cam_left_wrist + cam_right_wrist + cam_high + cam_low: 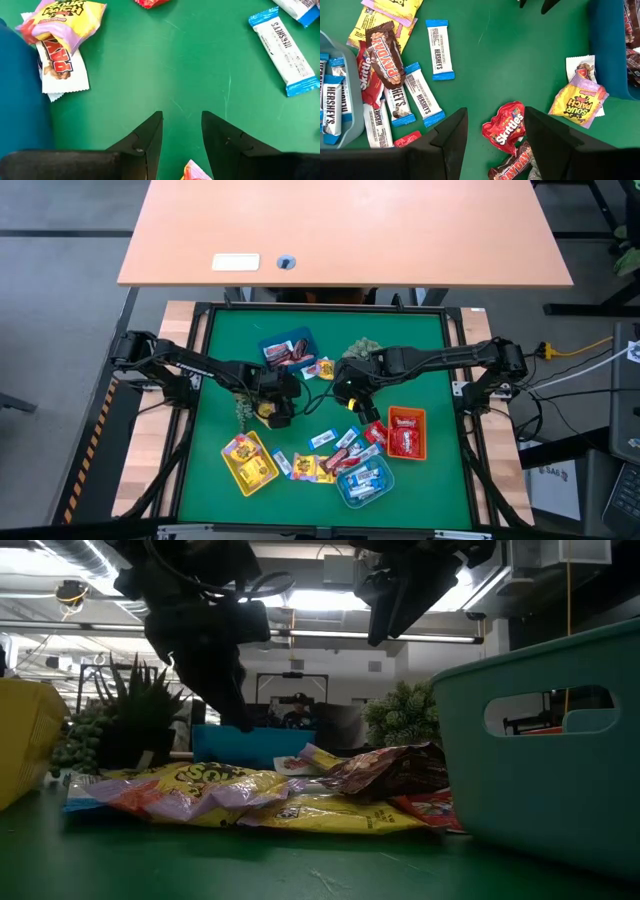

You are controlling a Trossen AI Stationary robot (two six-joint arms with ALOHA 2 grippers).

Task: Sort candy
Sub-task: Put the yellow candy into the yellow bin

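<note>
Four trays sit on the green worktop [420, 350] in the high view: a dark blue tray [287, 348] at the far middle, a yellow tray [249, 462] near left, a teal tray [365, 483] near centre, an orange tray [407, 432] near right. Each holds candy. Loose candy [330, 455] lies scattered between the yellow, teal and orange trays. The left claw [279, 418] hangs near the worktop's centre-left; the right claw [352, 407] hangs just right of it, over bare green near the orange tray.

Low view: a teal tray wall [545, 760] fills the right. A yellow Sour Patch bag [190, 790] and a brown wrapper [385, 770] lie heaped at the middle, with spiky green plants [130, 710] behind. Both arms enter from above.

Left wrist view: the left claw [181, 131] is released, fingers apart above bare green. A blue-and-white Hershey's bar [284, 50] lies ahead on one side, a Sour Patch bag [62, 20] over a PayDay wrapper [62, 67] on the other.

Right wrist view: the right claw [495, 131] is released, fingers spread, a red Skittles bag [506, 127] between them on the worktop, ungripped. Hershey's bars [439, 49] and a brown PayDay [385, 55] lie beside the teal tray; a Sour Patch bag [577, 102] lies against the blue tray.
</note>
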